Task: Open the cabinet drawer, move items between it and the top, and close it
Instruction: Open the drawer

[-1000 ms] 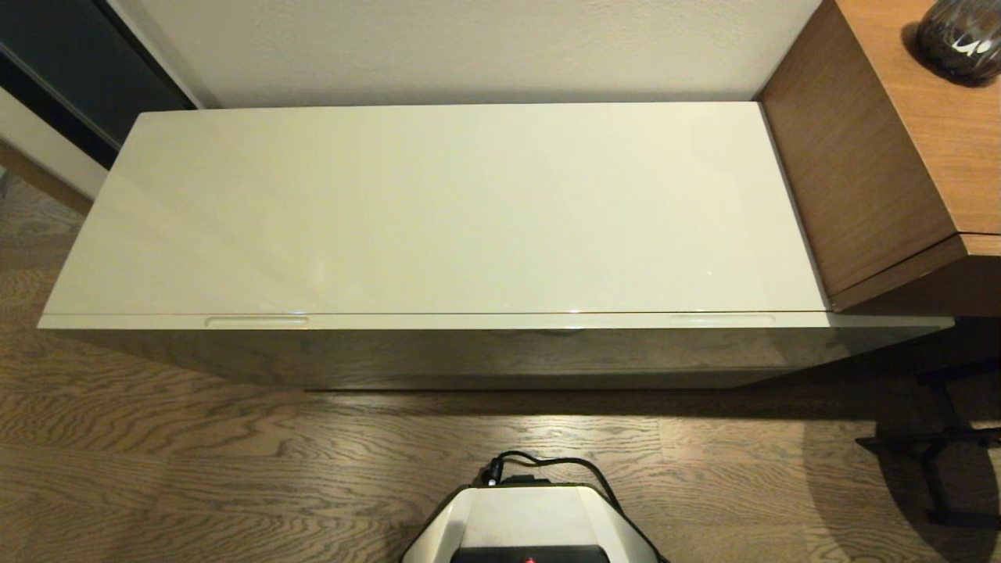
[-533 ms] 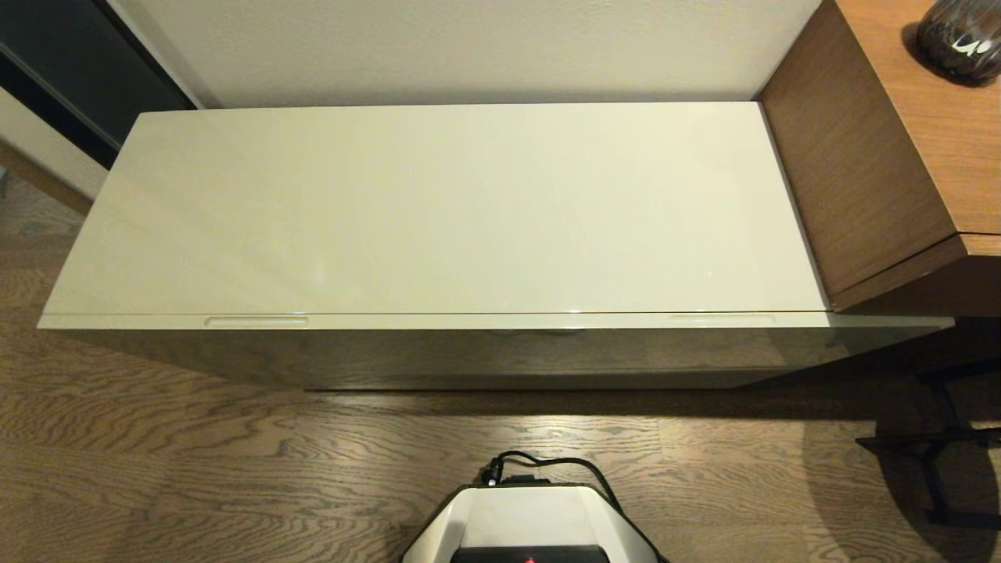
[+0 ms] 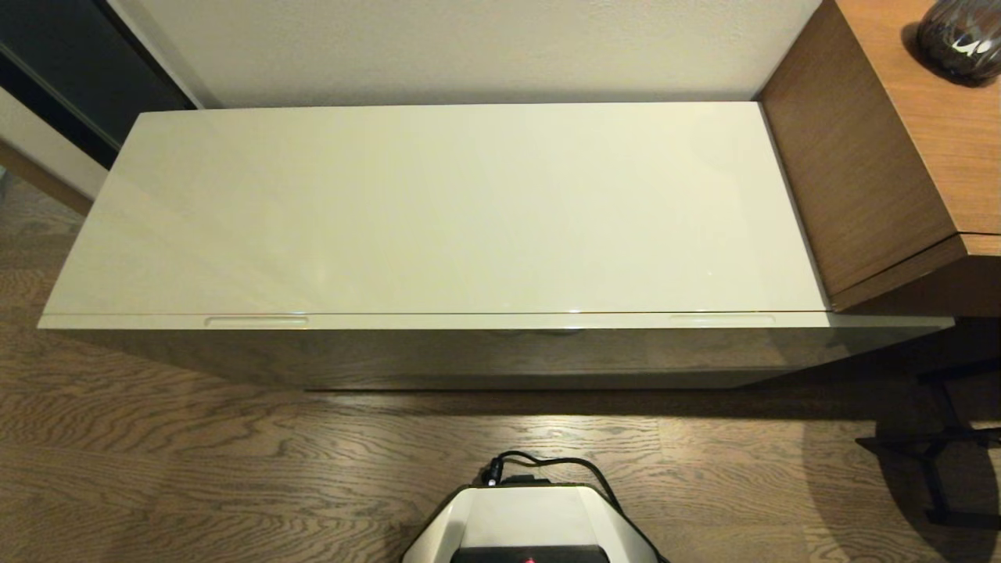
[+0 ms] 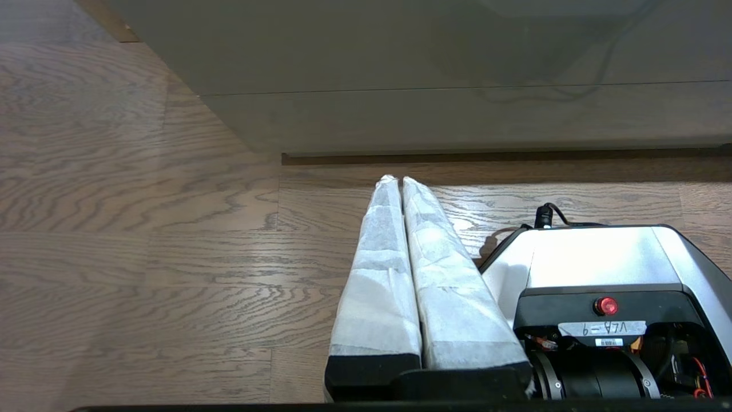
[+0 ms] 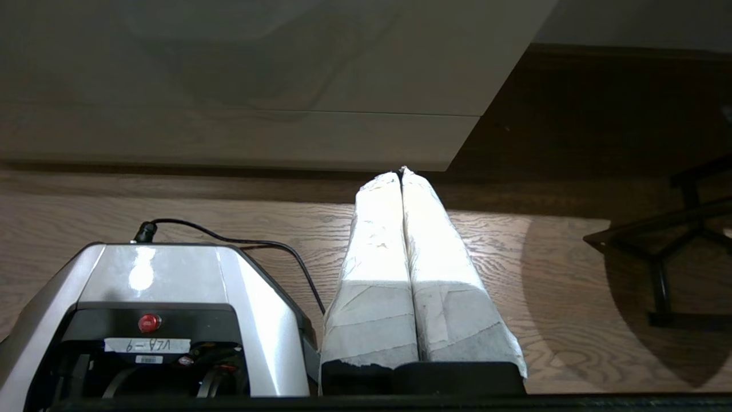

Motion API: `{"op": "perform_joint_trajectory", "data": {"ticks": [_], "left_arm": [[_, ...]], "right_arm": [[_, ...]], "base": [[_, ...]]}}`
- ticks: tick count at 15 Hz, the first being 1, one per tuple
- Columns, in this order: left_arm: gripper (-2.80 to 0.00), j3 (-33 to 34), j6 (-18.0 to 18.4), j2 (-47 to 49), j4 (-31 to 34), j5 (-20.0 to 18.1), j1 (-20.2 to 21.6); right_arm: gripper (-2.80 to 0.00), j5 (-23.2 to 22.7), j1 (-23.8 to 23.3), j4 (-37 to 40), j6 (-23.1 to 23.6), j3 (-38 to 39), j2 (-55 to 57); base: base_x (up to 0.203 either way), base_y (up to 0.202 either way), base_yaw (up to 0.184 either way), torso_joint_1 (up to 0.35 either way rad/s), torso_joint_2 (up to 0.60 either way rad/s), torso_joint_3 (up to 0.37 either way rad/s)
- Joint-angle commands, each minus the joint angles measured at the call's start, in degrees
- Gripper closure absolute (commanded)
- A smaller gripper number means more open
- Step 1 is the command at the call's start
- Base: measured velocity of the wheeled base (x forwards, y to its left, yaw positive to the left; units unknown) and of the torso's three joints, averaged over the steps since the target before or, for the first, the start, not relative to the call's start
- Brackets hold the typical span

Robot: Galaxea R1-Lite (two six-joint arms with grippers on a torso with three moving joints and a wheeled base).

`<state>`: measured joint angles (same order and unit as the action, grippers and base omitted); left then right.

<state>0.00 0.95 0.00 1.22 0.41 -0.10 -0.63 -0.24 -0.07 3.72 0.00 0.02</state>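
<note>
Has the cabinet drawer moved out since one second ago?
No. The cabinet drawer is shut as before: its front edge sits flush under the top, with the same line against the wooden desk.

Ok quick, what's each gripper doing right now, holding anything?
Left gripper: closed, holding nothing, low over the floor.
Right gripper: closed, holding nothing, also parked low.
</note>
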Motion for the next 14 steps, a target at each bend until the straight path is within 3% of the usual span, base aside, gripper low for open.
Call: {"op": "perform_joint_trajectory", "data": {"ticks": [1, 4, 14], "left_arm": [[0.0, 0.0, 0.0, 0.1, 0.0, 0.0, -0.1], [0.0, 0.0, 0.0, 0.1, 0.0, 0.0, 0.0], [0.0, 0.0, 0.0, 0.1, 0.0, 0.1, 0.0]], "right_arm": [[0.0, 0.4, 0.0, 0.1, -0.5, 0.0, 0.0], [0.0, 0.7, 0.1, 0.6, -2.8, -0.1, 0.0], [0.0, 0.6, 0.0, 1.5, -1.9, -0.6, 0.0]], "base": [[0.0, 0.0, 0.0, 0.0, 0.0, 0.0], [0.0, 0.0, 0.0, 0.0, 0.0, 0.0], [0.0, 0.0, 0.0, 0.0, 0.0, 0.0]]}}
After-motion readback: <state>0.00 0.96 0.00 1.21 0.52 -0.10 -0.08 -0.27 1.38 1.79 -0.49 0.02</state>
